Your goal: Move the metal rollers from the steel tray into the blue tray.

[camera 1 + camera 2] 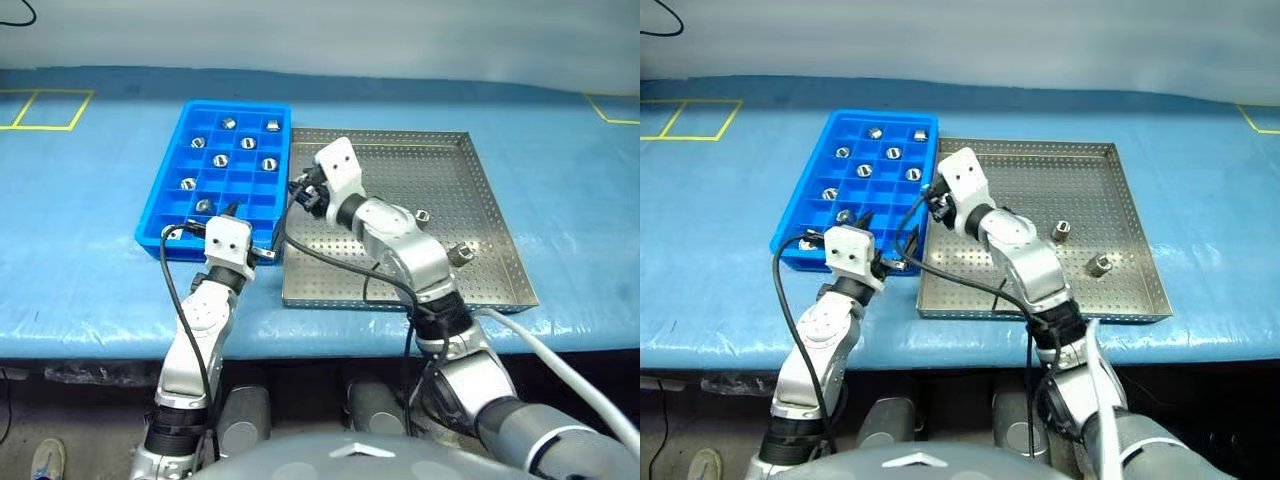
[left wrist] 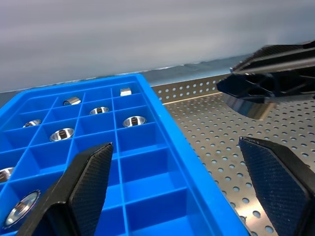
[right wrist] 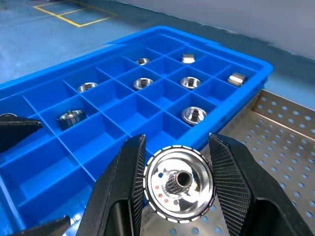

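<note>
The blue tray lies left of the steel tray, and several metal rollers sit in its compartments. Two rollers remain on the steel tray's right half. My right gripper is shut on a shiny roller with a dark centre hole. It hovers over the steel tray right at the blue tray's right rim. My left gripper is open and holds nothing. It hovers over the blue tray's near right corner, both fingers over that tray.
Both trays rest on a blue-covered table whose front edge runs just below them. Yellow tape marks lie at the far left and far right. Black cables trail from both wrists.
</note>
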Controlling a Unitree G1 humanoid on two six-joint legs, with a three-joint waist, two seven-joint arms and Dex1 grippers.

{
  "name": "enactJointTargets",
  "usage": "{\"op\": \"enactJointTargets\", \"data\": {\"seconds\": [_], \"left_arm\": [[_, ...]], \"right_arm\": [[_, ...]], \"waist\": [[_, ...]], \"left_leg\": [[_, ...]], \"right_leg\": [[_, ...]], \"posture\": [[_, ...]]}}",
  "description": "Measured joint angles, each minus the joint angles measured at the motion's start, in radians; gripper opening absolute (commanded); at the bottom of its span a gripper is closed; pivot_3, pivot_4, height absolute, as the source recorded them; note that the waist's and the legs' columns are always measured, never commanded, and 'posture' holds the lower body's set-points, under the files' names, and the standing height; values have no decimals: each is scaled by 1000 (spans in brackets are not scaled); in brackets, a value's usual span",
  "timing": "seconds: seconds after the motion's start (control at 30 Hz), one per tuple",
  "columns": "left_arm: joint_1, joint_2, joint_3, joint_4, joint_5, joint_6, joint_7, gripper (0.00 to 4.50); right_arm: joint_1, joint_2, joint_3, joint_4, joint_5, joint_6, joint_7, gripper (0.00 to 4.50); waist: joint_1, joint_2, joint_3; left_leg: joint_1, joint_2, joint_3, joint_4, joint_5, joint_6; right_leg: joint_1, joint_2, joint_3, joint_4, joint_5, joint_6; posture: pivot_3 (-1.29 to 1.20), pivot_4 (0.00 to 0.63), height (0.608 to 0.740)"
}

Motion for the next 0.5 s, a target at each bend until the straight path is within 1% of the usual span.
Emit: {"op": "enactJointTargets", "data": {"seconds": [0.07,0.43,0.5], "left_arm": [[9,-12,5,-17,1,0,18,4500],[89,-54,9,-65,28,1,93,4500],[105,-59,7,-79,34,1,105,4500]], "right_arm": [[-30,23,6,60,-9,-26,7,1645],[-164,124,27,326,-45,-111,52,1645],[-184,152,26,379,-53,-139,44,1645]], "waist": [[14,0,0],[77,1,1],[87,1,1]], "left_leg": [[0,0,0,-1,0,0],[0,1,-4,-2,0,0],[-1,1,-4,-3,0,0]], "right_leg": [[0,0,-1,0,1,-2],[0,0,-6,0,0,-5],[-1,0,-7,0,-2,-9]], "posture": [[148,150,740],[272,150,740],[288,150,740]]}}
